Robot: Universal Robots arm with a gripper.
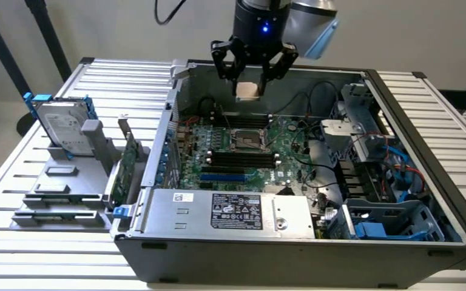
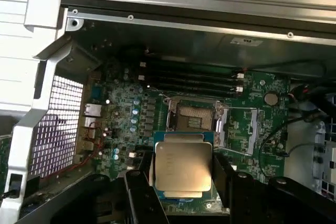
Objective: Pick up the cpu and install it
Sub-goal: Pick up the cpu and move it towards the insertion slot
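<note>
Slatted metal table [image 1: 22,182], open PC case [image 1: 298,254]: cpu [image 1: 249,92] hangs above socket [image 1: 247,140].
Now gripper [image 1: 250,82] pinches cpu by two opp. edges, well above socket, not seated. Prob. light, stiff, thin; slick metal top, fragile underside, so edges look the right hold.
</note>
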